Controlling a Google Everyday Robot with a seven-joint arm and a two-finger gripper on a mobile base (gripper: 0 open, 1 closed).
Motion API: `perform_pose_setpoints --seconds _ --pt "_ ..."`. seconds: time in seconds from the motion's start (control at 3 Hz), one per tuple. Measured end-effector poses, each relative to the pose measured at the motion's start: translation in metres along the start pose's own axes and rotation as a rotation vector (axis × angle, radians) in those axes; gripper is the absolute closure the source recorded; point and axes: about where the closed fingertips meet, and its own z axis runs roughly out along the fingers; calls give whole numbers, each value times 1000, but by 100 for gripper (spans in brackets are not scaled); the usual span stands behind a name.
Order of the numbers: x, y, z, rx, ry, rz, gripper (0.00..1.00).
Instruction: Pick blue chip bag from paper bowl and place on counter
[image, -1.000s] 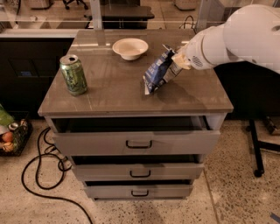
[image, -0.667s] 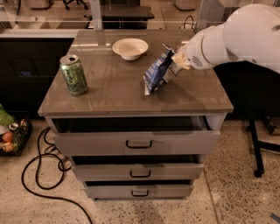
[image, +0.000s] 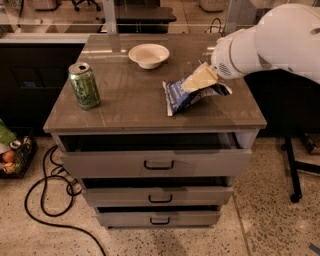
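The blue chip bag (image: 186, 96) lies on the counter (image: 130, 100), right of centre, its left end resting on the top and its middle pulled up into a peak. My gripper (image: 200, 78), cream-coloured at the end of the white arm (image: 270, 40), comes in from the right and is open over that raised part of the bag. The paper bowl (image: 149, 54) stands empty at the back of the counter, apart from the bag and to its upper left.
A green drink can (image: 84, 85) stands upright at the counter's left side. The cabinet's top drawer (image: 157, 161) is pulled slightly out. A black cable (image: 45, 200) lies on the floor at the left, and a black stand leg (image: 292, 170) at the right.
The bag has come down from hanging upright in the gripper to lying on the counter. The gripper has opened. Can and bowl have not moved.
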Motion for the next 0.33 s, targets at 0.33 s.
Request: perform_pose_setpoints --seconds 0.33 --pt "0 0 0 0 0 0 0"
